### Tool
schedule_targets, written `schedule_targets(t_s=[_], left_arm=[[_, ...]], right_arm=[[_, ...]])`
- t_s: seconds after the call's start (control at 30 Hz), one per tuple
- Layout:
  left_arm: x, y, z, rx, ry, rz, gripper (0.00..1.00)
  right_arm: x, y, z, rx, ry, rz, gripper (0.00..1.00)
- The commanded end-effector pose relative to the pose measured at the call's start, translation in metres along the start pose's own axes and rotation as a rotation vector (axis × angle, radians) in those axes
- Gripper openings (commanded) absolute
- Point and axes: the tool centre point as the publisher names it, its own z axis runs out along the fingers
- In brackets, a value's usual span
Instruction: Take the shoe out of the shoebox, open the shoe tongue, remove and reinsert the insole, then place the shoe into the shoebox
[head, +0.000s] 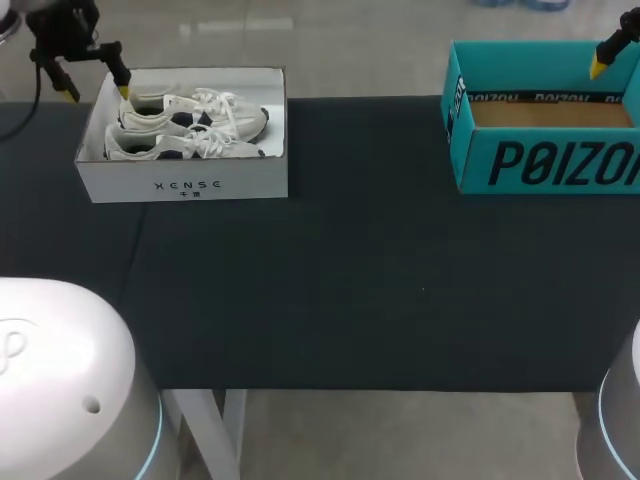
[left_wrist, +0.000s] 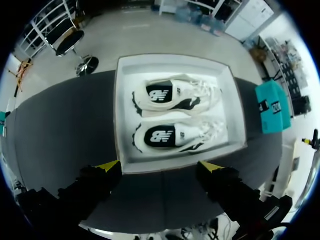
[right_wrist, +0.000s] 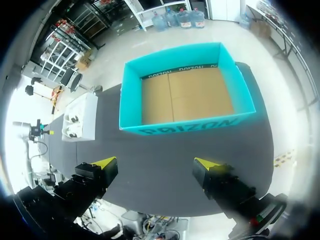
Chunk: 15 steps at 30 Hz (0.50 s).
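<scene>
The table has a dark, matte top surface running from edge to edge. A teal box stands at the far right corner, open-topped, with its brown cardboard inner floor exposed.

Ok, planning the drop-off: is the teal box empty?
Empty. The teal box shows only its bare cardboard floor; nothing lies inside.

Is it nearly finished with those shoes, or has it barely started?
Barely started, it seems. Done: nothing visible; two white shoes lie in the white shoebox. In hand: the left gripper hangs open above that box, holding nothing; the right gripper is open near the empty teal box. Left: lifting a shoe out, opening the tongue, the insole work, putting the shoe back.
</scene>
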Motion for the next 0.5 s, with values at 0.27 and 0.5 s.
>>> schedule_targets(t_s=[0.27,0.5], left_arm=[[-0.011,-0.025,0.026,-0.025,-0.105,0.038,1.0],[-0.021,-0.038,0.048,0.016,-0.154,0.066,1.0]], right_arm=[[0.0,0.0,0.0,0.0,-0.002,0.0,1.0],[0.0,0.0,0.0,0.0,-0.002,0.0,1.0]])
